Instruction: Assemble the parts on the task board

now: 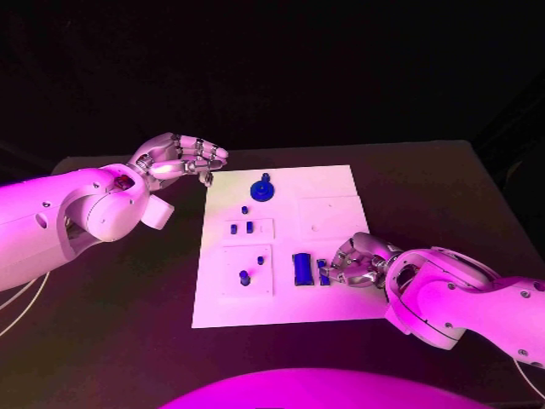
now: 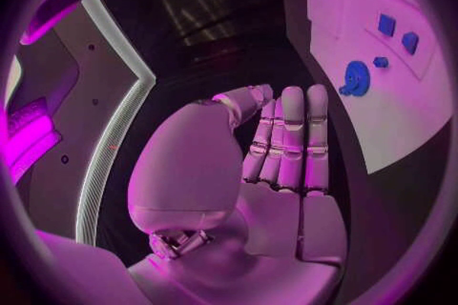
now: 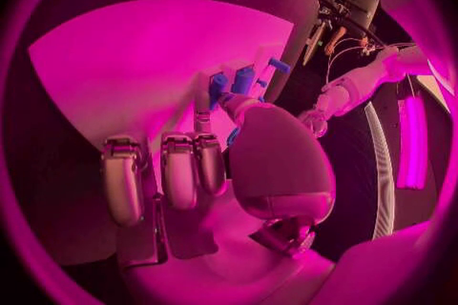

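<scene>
Task board (image 1: 334, 183): white plate, flat at centre of the black table (image 1: 469, 187), long side running away from the robot. Round blue part (image 1: 263, 188) standing near the far left corner of the board, also seen from the left wrist (image 2: 356, 78). Small blue peg (image 1: 246, 209) just nearer than it; two small blue square parts (image 1: 241, 227) side by side in a raised panel below that. Two more small blue parts (image 1: 250, 271) in the near left panel. Tall blue block (image 1: 302, 268) lying near the board's near middle, just beside the right robot hand (image 1: 358, 261). Right robot hand raised over the near right portion of the board, fingers curled inward, a small blue piece (image 1: 324, 274) by the fingertips; from the right wrist, blue parts (image 3: 232, 83) visible just past the thumb (image 3: 243, 108); whether there is a firm hold on the piece cannot be told. Left robot hand (image 1: 177, 158) off the board, raised beside its far left corner, holding nothing, fingers (image 2: 291, 139) straight and pressed side by side, well apart from the round blue part.
</scene>
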Robot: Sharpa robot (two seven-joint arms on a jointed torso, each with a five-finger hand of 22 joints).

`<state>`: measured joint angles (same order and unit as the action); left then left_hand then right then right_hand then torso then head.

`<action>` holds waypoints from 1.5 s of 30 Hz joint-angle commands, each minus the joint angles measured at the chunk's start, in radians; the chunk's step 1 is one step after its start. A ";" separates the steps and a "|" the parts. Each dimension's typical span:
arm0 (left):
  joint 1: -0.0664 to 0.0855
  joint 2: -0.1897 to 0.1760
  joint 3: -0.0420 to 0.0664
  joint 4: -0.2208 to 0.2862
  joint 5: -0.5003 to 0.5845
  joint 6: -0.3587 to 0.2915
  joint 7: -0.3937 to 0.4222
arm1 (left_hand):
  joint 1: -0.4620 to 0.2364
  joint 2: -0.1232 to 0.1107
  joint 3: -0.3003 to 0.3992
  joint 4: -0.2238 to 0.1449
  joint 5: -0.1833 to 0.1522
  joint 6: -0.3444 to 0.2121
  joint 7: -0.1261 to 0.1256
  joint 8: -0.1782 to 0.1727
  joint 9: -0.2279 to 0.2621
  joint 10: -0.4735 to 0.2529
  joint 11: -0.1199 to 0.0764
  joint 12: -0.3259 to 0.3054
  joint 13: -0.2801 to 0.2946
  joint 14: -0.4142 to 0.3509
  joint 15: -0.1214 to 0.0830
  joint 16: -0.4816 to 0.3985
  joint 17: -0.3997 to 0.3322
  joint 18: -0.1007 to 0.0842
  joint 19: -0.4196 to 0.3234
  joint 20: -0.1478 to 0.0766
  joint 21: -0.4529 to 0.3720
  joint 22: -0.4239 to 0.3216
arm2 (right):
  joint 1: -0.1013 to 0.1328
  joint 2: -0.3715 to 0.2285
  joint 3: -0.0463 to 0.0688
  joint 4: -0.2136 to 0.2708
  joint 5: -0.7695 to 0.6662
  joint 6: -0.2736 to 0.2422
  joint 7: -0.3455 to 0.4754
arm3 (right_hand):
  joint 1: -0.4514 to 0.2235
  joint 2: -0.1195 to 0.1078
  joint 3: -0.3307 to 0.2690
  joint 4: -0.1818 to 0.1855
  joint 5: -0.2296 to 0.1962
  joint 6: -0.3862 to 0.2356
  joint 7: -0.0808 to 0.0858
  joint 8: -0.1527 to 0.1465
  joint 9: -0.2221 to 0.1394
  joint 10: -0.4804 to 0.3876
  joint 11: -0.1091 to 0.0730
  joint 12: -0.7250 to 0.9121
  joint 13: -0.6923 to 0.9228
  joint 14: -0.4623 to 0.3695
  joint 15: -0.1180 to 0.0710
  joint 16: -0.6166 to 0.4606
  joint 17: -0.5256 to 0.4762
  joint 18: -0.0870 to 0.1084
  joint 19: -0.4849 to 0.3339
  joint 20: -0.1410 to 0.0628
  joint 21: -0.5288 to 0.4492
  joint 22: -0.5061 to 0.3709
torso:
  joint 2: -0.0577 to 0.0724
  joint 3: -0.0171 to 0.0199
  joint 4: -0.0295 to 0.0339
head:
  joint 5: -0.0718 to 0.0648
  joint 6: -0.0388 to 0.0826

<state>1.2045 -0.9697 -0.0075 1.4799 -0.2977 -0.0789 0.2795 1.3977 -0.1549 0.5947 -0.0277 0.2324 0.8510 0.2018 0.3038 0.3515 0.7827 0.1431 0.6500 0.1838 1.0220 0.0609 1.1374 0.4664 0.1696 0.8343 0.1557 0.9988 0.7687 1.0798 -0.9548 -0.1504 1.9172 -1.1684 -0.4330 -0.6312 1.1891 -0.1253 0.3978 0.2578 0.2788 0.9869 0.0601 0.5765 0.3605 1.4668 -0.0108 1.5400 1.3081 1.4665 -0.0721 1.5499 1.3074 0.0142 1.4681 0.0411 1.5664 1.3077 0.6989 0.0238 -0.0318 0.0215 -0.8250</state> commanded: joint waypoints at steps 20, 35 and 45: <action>0.000 0.001 0.001 0.002 -0.001 0.013 0.004 | -0.004 0.010 0.007 -0.004 0.007 -0.007 -0.001 0.006 -0.001 -0.006 -0.002 0.005 -0.002 -0.007 0.001 0.006 -0.002 0.016 -0.006 0.000 0.005 0.002 | -0.001 -0.006 0.000 -0.001 0.020 0.020 0.055 | -0.073 -0.054 -0.023 0.032 -0.034 0.006 -0.001 0.014 0.005 0.090 -0.002 0.006 0.249 0.097 -0.002 0.003 0.229 -0.014 0.103 -0.005 0.004 0.263 | 0.000 0.0000 0.0000 | -0.001 0.003; 0.000 0.000 0.001 0.002 -0.001 0.014 0.000 | -0.003 0.012 0.009 -0.005 0.007 -0.007 -0.001 0.007 -0.001 -0.006 -0.002 0.006 -0.002 -0.007 0.001 0.005 -0.002 0.016 -0.007 0.000 0.006 0.002 | -0.001 0.004 0.000 -0.037 0.021 0.044 0.049 | 0.007 -0.054 -0.010 -0.004 -0.157 0.006 -0.008 0.022 0.009 0.091 -0.007 0.007 0.250 0.097 -0.006 0.003 0.230 -0.014 0.103 -0.009 0.004 0.263 | 0.001 0.0006 0.0006 | 0.001 -0.001; 0.000 0.002 0.001 0.001 -0.002 0.014 -0.001 | 0.005 0.017 0.019 -0.014 0.008 -0.008 -0.001 0.008 -0.002 -0.006 -0.003 0.007 -0.004 -0.009 -0.001 0.004 -0.004 0.016 -0.009 -0.002 0.012 0.006 | -0.001 0.021 0.000 -0.062 0.021 0.020 0.054 | 0.000 -0.053 -0.030 0.020 -0.228 0.011 -0.007 0.028 0.012 0.093 -0.007 0.010 0.252 0.098 -0.006 0.004 0.232 -0.014 0.103 -0.009 0.004 0.263 | 0.000 0.0009 -0.0005 | 0.002 -0.001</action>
<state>1.2043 -0.9697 -0.0077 1.4793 -0.2985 -0.0784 0.2749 1.4015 -0.1432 0.6089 -0.0419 0.2358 0.8510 0.2018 0.3076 0.3504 0.7828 0.1430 0.6536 0.1808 1.0220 0.0609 1.1373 0.4636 0.1695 0.8307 0.1519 1.0090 0.7743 1.0809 -0.9349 -0.1489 1.8615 -1.1459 -0.4129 -0.5805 1.1928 -0.1788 0.3699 0.2767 0.0542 0.9935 0.0534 0.6023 0.3710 1.4668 -0.0106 1.5438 1.3077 1.4664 -0.0719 1.5499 1.3076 0.0142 1.4643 0.0375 1.5664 1.3073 0.6992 0.0246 -0.0320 0.0243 -0.8268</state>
